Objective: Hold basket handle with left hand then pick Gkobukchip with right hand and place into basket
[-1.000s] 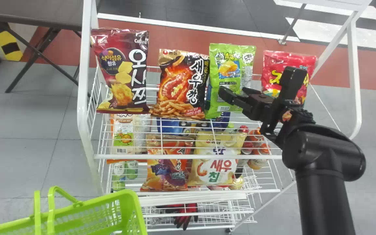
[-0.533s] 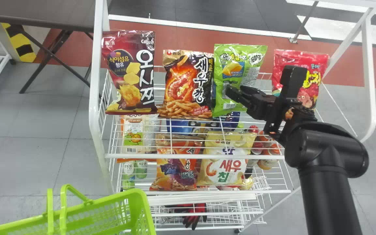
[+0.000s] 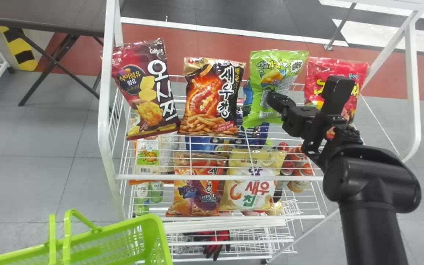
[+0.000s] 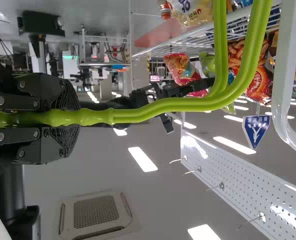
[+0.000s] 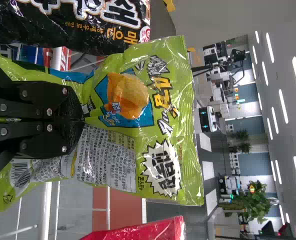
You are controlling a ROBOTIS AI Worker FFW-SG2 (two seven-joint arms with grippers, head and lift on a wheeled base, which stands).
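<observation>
So the Gkobukchip bag (image 3: 263, 106), the bright green one, is in the right gripper (image 3: 276, 100), at the top tier of the white wire rack (image 3: 219, 177). The right fingers are clamped shut on the lower part of it, and the bag is creased where they pinch. It leans a bit, top end off to the right. Can't tell whether its bottom end touches the wires.

Left of it on that same tier there's a black shrimp snack bag (image 3: 212, 99), and past that a dark red chip bag (image 3: 145, 90), tilted pretty hard. On the other side is a pinkish-red snack bag (image 3: 316, 79), partly behind the right gripper.

The tier below is the crowded one: an orange and purple snack bag (image 3: 197, 191) right beside a cream shrimp chip bag (image 3: 250, 193), a blue package (image 3: 200, 143) behind them, green bottles (image 3: 156, 191) toward the left and some orange containers (image 3: 298, 169) toward the right. Lower still, red and black gloves (image 3: 217, 243) sit inside the rack.

The basket (image 3: 123, 244) is lime green plastic with mesh sides, near the rack's front left corner, cut off by the head view's edge. Its two handles (image 4: 188, 105) are up and side by side, and the left gripper (image 4: 70, 118) has them, fingers closed firmly around the wavy grip part.
</observation>
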